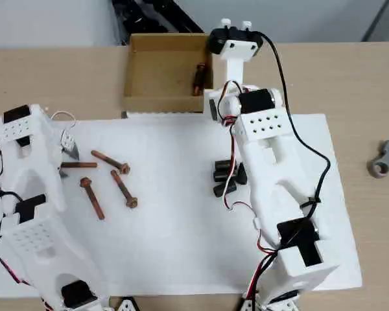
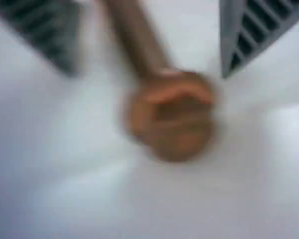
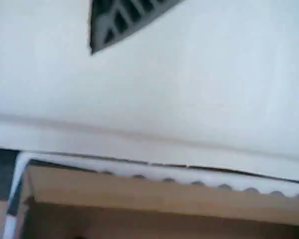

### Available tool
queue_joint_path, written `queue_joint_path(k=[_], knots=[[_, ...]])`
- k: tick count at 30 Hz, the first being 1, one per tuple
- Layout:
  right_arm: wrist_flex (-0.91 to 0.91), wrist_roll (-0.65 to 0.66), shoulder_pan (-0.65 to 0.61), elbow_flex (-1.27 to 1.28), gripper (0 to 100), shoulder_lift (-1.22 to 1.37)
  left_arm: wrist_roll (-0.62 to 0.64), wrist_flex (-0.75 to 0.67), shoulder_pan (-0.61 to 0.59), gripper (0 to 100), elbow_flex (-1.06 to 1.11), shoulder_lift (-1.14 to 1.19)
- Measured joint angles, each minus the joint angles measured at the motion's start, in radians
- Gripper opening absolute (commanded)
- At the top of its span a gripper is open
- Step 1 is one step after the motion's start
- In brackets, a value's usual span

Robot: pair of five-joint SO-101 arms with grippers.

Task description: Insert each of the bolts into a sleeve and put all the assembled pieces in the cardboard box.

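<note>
Left tool [image 1: 70, 150] points down at the white mat [image 1: 181, 246] on the near left of the counter [image 1: 52, 71], its arm rising from the near edge and bent over at the wrist. Its jaws stand wide apart and hold nothing. In the left wrist view the left tool [image 2: 149, 69] straddles the shaft of a rusty bolt [image 2: 169, 114], with a ribbed finger [image 2: 254, 35] on either side of it and clear of it. From above, that bolt [image 1: 78, 165] lies flat on the mat, just beside the tool's tips. Three more bolts [image 1: 124, 188] lie loose on the mat, a little farther toward the middle.

Right tool [image 1: 214, 109] is at the end of an arm stretched far forward across the mat, at the near right corner of the cardboard box [image 1: 165, 71]. I cannot tell whether it is open or closed. Its wrist view looks across the mat [image 3: 189, 89] to the box's corrugated rim [image 3: 139, 194].

Inside the box, an assembled piece [image 1: 200, 78] leans by the right wall. Black sleeves [image 1: 222, 176] cluster on the mat, partly under the right arm. A grey part [image 1: 384, 159] sits on the bare counter, well off to the right.
</note>
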Motion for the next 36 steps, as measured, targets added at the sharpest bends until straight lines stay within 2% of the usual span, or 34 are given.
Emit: queue_joint_path(k=[4, 13, 18, 22, 29, 36], knots=[[0.000, 0.000, 0.000, 0.000, 14.4, 0.000, -0.057, -0.020, 0.005, 0, -0.017, 0.000], [0.057, 0.000, 0.000, 0.000, 14.4, -0.112, -0.069, 0.026, 0.003, 0, -0.072, 0.020], [0.199, -0.006, 0.000, 0.000, 14.4, -0.173, -0.101, 0.140, -0.006, 0, -0.178, 0.048], [0.324, -0.080, 0.000, 0.000, 14.3, -0.236, -0.153, 0.232, -0.021, 0, -0.285, 0.055], [0.532, -0.170, 0.002, 0.005, 14.3, -0.336, -0.236, 0.250, -0.021, 0, -0.371, 0.054], [0.549, -0.210, 0.000, 0.216, 14.3, -0.460, -0.318, 0.253, -0.020, 0, -0.296, -0.184]])
